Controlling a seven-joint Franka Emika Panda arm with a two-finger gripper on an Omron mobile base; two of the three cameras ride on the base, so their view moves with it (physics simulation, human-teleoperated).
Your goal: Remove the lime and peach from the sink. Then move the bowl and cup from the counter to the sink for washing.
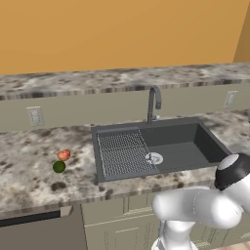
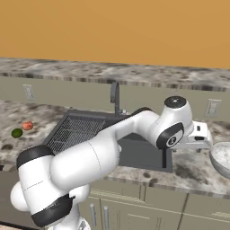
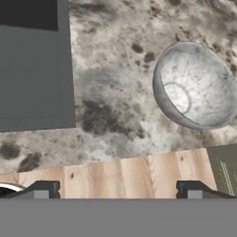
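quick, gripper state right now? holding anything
gripper: open, jaws wide apart, holding nothing; it hangs over the counter's edge with the bowl ahead of it, apart.

Count taken at inspection. One sink (image 1: 180, 146), with one faucet (image 1: 154, 103), one drain (image 1: 154, 158) and one ribbed drainer section (image 1: 123, 154). Two fruits on the worktop (image 1: 29, 161): one lime (image 1: 59, 166) and one peach (image 1: 64, 155). One bowl (image 3: 196, 88) was recorded, standing on the worktop. Wall outlets (image 1: 35, 116): two in the left base view, one to each side of the sink. One robot arm (image 2: 134, 130) was present, bearing one pincer (image 3: 118, 190) with two finger tips. No cup could be counted in any of the views.
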